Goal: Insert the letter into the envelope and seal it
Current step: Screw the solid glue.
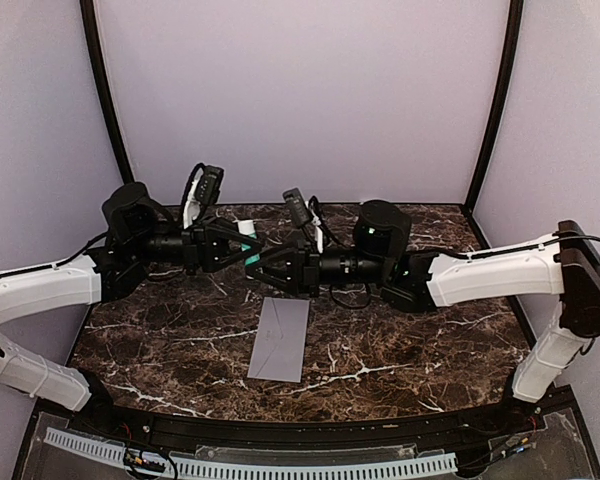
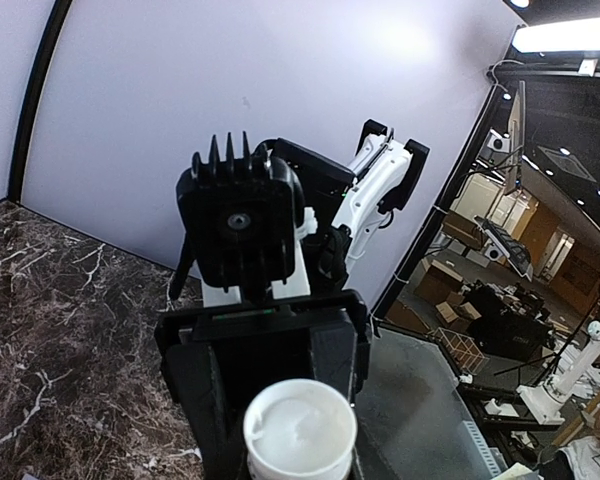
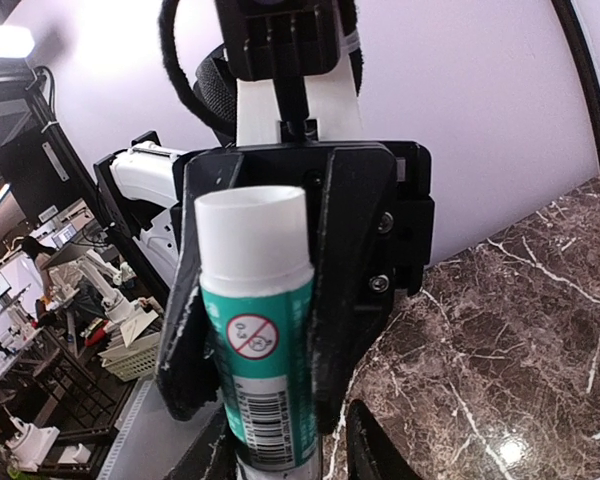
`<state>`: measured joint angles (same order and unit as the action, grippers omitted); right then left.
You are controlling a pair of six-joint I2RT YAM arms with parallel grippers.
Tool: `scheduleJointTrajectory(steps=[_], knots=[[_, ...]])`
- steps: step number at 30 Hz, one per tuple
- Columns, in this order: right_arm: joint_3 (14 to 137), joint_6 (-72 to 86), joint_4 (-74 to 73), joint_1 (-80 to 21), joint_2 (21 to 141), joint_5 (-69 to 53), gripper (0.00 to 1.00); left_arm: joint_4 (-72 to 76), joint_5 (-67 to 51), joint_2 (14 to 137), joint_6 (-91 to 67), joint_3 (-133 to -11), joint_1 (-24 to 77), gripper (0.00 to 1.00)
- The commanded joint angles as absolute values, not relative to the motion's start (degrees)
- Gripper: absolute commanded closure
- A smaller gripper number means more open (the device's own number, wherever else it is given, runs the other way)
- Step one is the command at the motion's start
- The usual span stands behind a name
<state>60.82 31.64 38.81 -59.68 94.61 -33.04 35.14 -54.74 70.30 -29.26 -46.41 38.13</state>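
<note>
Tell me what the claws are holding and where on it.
A glue stick, in the air between both: left claw around its white-capped end, right claw on the green lower body.

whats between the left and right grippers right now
A white-capped green glue stick bridges left gripper and right gripper; clearest in the right wrist view.

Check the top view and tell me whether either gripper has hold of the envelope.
No: the envelope lies flat on the table, with nothing touching it.
</note>
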Motion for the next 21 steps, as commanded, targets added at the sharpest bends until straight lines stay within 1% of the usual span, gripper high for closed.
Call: scheduleJointTrajectory(steps=[1, 3, 5, 8, 11, 14, 21], knots=[[62.7, 31.1, 39.5, -60.3, 95.2, -33.9, 0.74, 37.1, -55.9, 69.5, -28.8, -46.0, 38.4, 1.00], [62.9, 31.4, 39.1, -60.3, 95.3, -33.4, 0.90, 36.7, -55.6, 69.4, -28.5, -46.0, 38.5, 1.00], [63.3, 31.6, 38.4, -60.4, 95.4, -32.6, 0.98, 35.5, -54.5, 69.2, -27.9, -46.0, 38.5, 1.00], [64.6, 30.7, 35.4, -60.9, 95.4, -30.0, 1.00, 33.0, -51.3, 69.2, -26.4, -46.3, 38.5, 1.00], [66.7, 28.3, 29.4, -61.9, 95.3, -24.0, 0.99, 30.5, -48.3, 69.3, -25.9, -46.6, 38.5, 1.00], [70.5, 25.5, 19.6, -63.3, 96.0, -14.8, 0.99, 28.0, -45.1, 69.2, -25.3, -46.6, 38.5, 1.00], [81.0, 22.1, 2.3, -67.8, 100.2, 7.5, 0.99, 23.7, -37.9, 69.2, -24.4, -46.8, 38.5, 1.00]])
